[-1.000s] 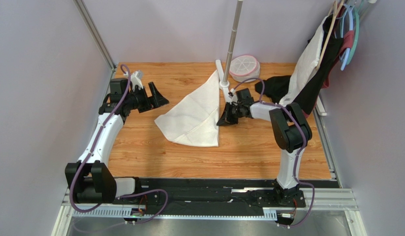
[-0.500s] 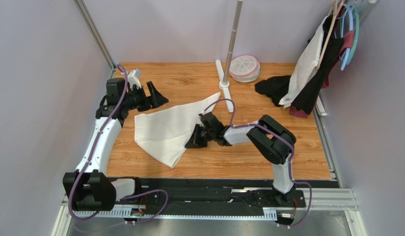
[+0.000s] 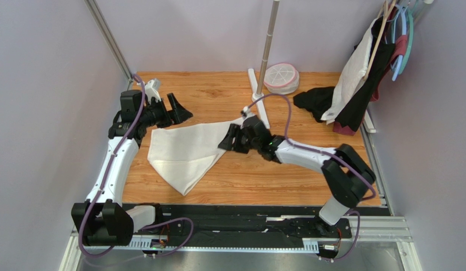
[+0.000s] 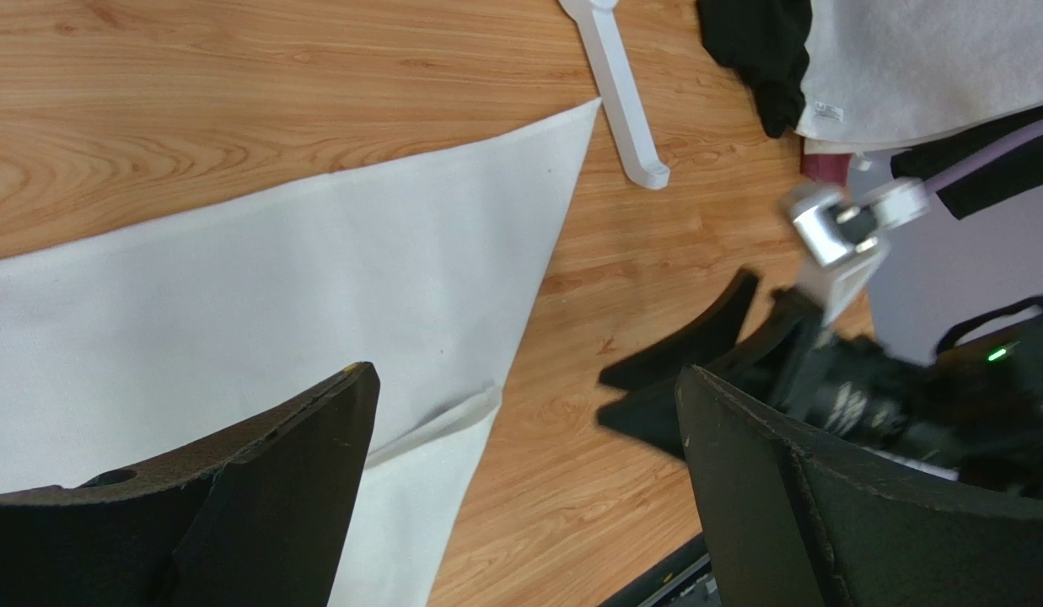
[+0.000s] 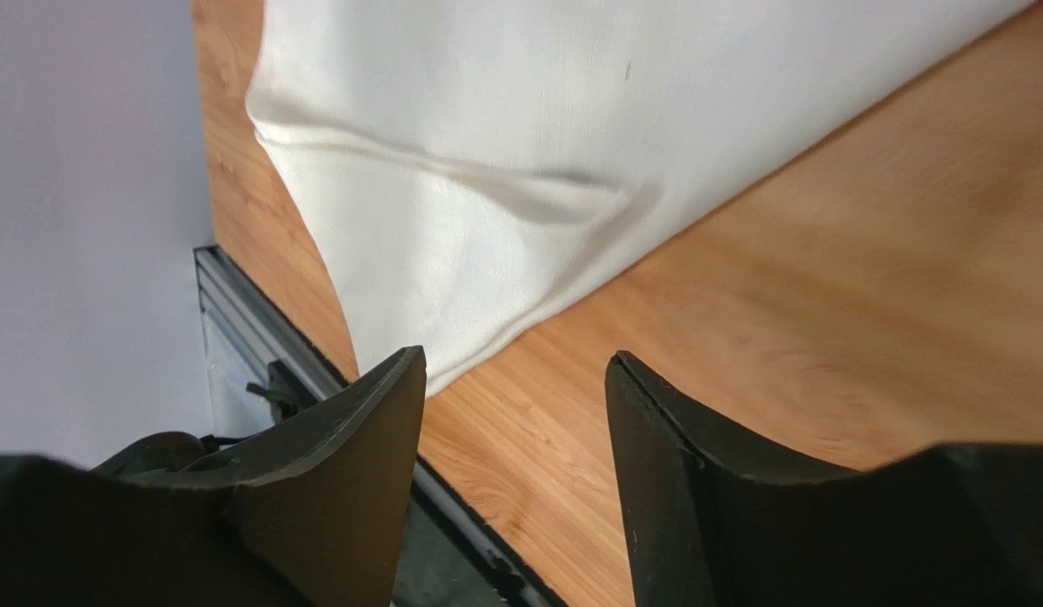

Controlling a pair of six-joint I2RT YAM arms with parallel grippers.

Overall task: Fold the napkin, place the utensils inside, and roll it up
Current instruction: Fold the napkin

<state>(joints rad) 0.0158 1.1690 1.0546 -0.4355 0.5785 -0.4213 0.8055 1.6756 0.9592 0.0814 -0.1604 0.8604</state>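
The cream-white napkin (image 3: 184,151) lies folded into a rough triangle on the wooden table, left of centre, one point reaching toward the pole stand. My right gripper (image 3: 228,139) hovers at the napkin's right edge. In the right wrist view its jaws (image 5: 514,358) stand open over bare wood, with nothing between them and the napkin (image 5: 552,127) just beyond the tips. My left gripper (image 3: 170,109) is open above the napkin's back left edge. Its wrist view shows the napkin (image 4: 298,278) below the wide-spread jaws (image 4: 524,377). The utensils are out of view.
A metal pole (image 3: 267,39) on a white base (image 3: 256,93) stands at the back centre. Beside it sits a round pink-and-white container (image 3: 282,78). A black cloth (image 3: 315,101) lies at the back right, under garments on hangers (image 3: 362,68). Grey walls close both sides.
My right gripper dragged the napkin leftward while shut on it, then opened and let it go. The napkin now lies further left and flatter. The left arm barely moved.
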